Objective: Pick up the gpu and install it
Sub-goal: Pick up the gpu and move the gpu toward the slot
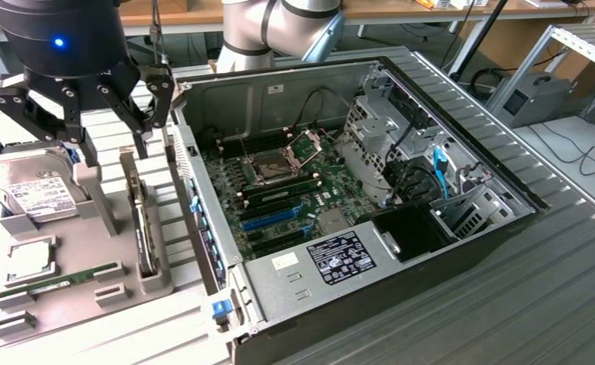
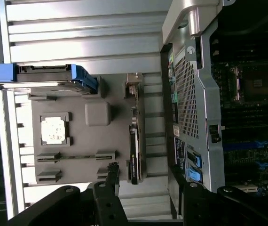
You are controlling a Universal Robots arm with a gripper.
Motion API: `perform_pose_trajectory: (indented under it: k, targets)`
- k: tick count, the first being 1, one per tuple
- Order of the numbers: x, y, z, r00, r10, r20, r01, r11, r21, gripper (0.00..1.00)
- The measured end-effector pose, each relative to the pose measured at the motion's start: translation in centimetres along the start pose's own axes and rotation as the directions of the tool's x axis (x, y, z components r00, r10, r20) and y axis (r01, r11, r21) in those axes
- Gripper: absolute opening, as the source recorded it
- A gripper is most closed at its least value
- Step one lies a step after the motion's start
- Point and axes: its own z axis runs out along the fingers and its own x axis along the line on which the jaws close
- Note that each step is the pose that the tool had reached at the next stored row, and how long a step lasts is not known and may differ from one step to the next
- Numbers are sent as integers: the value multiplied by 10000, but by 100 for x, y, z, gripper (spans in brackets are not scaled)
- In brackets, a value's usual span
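Observation:
The gpu point(image 1: 141, 220) is a thin dark card with a silver end bracket. It stands on edge in a slot of the grey parts holder point(image 1: 109, 251), just beside the open computer case point(image 1: 378, 190). My gripper point(image 1: 115, 148) hangs above the holder's far end, over the gpu, with its fingers spread and nothing between them. In the wrist view the gpu point(image 2: 135, 141) lies straight ahead of the open gripper point(image 2: 148, 200), and the black fingers point(image 2: 108, 197) stand apart from it. A blue slot point(image 1: 272, 220) shows on the motherboard point(image 1: 287, 190) inside the case.
The holder also carries a hard drive point(image 1: 33, 190) with a white label, a processor chip point(image 1: 29, 258) and a green memory stick point(image 1: 59, 281). The case's perforated side wall point(image 2: 190, 94) rises right next to the gpu. Ribbed metal tabletop point(image 1: 500, 304) surrounds everything.

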Motion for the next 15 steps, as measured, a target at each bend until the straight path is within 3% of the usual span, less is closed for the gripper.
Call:
perform_pose_trajectory:
  k: [10,15]
  targets:
    - [3,-6,143,10000,-1,0,1,10000,0,54]
    - [4,-8,171,10000,-1,0,1,10000,-1,54]
